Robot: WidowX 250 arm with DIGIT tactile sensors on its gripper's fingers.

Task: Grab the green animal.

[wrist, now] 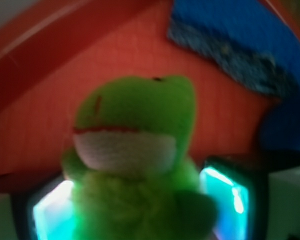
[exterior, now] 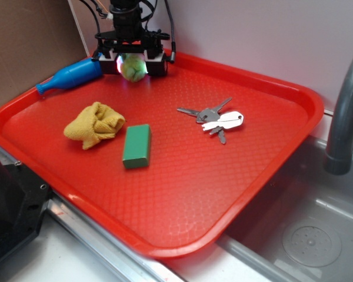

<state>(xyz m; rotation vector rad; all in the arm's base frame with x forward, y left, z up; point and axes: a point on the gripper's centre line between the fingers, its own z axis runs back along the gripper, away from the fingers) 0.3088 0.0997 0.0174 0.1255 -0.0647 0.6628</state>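
Note:
The green animal (exterior: 133, 69), a fuzzy yellow-green plush with a pale mouth patch, is at the back of the red tray (exterior: 182, 249), close to its far rim. My gripper (exterior: 133, 64) stands straight over it with a finger on each side. In the wrist view the green animal (wrist: 135, 150) fills the middle, and my gripper (wrist: 140, 212) has its glowing pads (wrist: 50, 217) beside both flanks. The gripper is open around the plush. I cannot tell whether the plush rests on the tray or hangs just above it.
A blue bottle-shaped toy (exterior: 70, 75) lies just left of the gripper, seen in the wrist view as a blue shape (wrist: 240, 45). Nearer the front lie a mustard-yellow cloth (exterior: 94, 124), a dark green block (exterior: 136, 145) and keys (exterior: 215, 119). A grey sink (exterior: 306, 235) and faucet (exterior: 344, 117) are at right.

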